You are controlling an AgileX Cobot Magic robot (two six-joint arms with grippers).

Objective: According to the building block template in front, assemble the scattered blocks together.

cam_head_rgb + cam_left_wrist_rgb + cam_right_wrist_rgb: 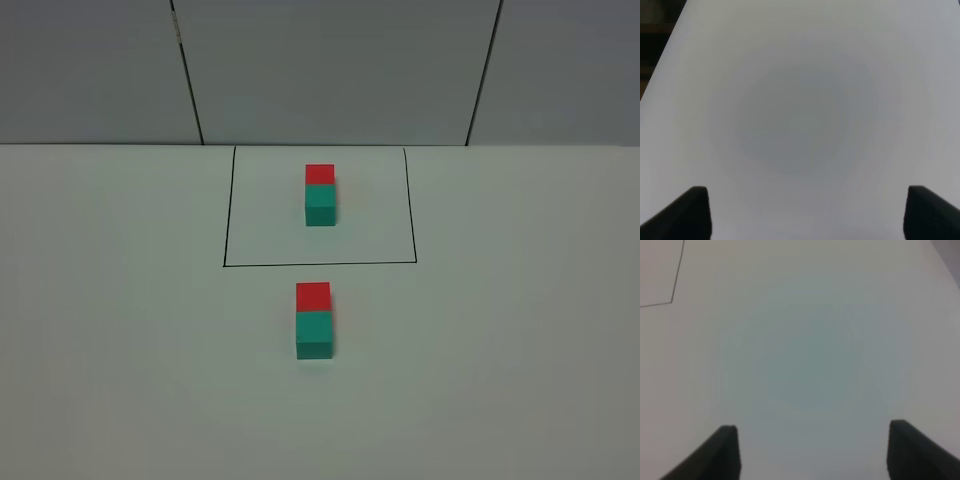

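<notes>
The small matte red cube (313, 296) and teal-green cube (315, 334) sat joined mid-surface, matching the black-framed red-and-teal template pair (320, 195) nearer the far edge. Assembly appeared complete. Left gripper (802, 212) and right gripper (812, 450) jaws stood apart, empty; only retraction seemed required.

Left gripper (805, 212) over bare white table (800, 110), two black fingertips (682, 215) at the lower corners of the frame, jaws spread wide with nothing between, dark strip at upper left edge
</notes>
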